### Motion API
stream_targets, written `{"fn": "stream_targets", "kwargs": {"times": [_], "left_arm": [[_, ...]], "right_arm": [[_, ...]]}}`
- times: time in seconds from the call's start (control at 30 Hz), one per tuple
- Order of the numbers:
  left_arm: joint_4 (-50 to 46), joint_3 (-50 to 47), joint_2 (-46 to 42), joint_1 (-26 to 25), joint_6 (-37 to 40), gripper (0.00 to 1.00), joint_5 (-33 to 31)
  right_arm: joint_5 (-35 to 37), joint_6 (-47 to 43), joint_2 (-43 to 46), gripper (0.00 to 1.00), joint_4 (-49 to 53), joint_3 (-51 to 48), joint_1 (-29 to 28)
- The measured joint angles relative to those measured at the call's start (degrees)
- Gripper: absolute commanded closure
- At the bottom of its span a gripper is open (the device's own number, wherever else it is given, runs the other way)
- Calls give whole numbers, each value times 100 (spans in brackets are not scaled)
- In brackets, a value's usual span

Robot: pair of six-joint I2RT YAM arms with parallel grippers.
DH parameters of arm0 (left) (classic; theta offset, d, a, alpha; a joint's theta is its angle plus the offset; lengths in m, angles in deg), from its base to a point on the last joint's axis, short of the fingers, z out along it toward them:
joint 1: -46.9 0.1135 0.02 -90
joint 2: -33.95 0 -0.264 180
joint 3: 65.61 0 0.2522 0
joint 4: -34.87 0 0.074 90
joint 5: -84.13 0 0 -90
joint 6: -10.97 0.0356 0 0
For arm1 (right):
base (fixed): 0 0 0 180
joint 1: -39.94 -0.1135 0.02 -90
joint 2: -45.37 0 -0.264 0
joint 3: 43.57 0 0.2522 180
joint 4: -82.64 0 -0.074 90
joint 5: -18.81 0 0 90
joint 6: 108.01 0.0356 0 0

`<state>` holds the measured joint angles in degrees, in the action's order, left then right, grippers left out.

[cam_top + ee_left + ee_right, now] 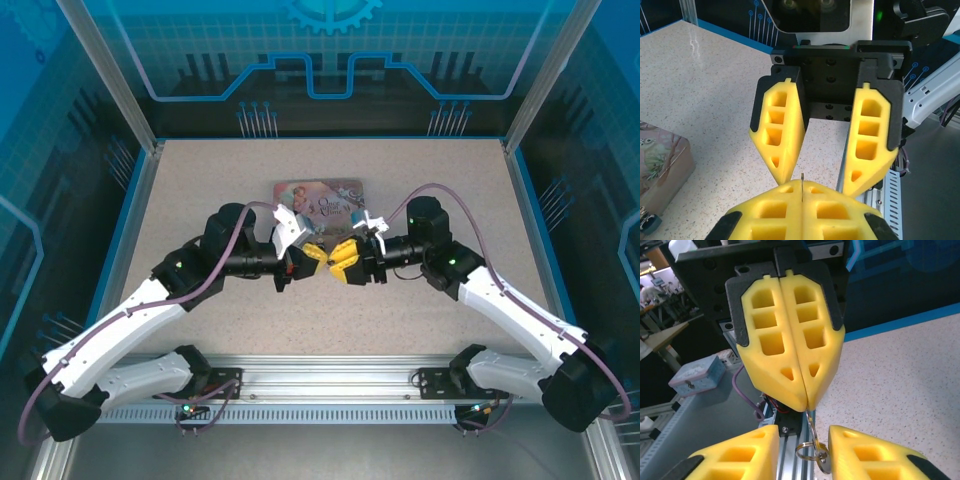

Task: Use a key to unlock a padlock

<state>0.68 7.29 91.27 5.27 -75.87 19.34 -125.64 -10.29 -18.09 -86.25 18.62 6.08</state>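
Pink tin (320,196) — flat (lid up) — on speckled table (200,180).

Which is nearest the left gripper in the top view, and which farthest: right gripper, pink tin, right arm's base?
1. right gripper, facing it, close on its right.
2. pink tin, just beyond, toward the far edge.
3. right arm's base, near edge, far right.

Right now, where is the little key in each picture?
Top external: too small to make out, at centre where the left gripper faces the right gripper.
Left wrist: the key, a thin sliver at bottom centre.
Right wrist: low centre, hanging under the shut fingertips.
Shared landmark: the left gripper's shut yellow fingers pinching it.
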Motion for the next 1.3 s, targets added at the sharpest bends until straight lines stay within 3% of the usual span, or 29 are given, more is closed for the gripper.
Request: {"fn": "stream_targets", "kwargs": {"times": [0.33, 0.6, 0.67, 0.7, 0.77, 0.8, 0.83, 1.03, 1.3], "left_arm": [[-50, 11, 0, 0, 0, 100, 20], [-131, 31, 2, 0, 2, 100, 15], [-136, 31, 2, 0, 2, 86, 11], [-131, 31, 4, 0, -17, 71, 4], [-101, 35, 4, -2, -9, 54, -35], [-72, 35, 4, -2, -44, 38, -90], [-52, 37, 4, 0, -26, 31, -157], [170, -131, -348, 181, -479, 11, -927], [1552, -2271, -863, 463, -2173, 6, -1727]], "right_arm": [[79, 7, -31, 99, 17, 2, 0], [127, -26, -28, 100, 72, 2, -22], [155, -28, -17, 100, 92, 2, -26], [181, -37, -7, 100, 103, 2, -28], [258, -63, 35, 100, 166, 2, -37], [341, -72, 72, 100, 216, 2, -37], [420, -94, 114, 100, 269, 2, -37], [1464, -173, 433, 100, 872, -11, 74], [2739, 216, -369, 100, 1235, -170, 632]]}}
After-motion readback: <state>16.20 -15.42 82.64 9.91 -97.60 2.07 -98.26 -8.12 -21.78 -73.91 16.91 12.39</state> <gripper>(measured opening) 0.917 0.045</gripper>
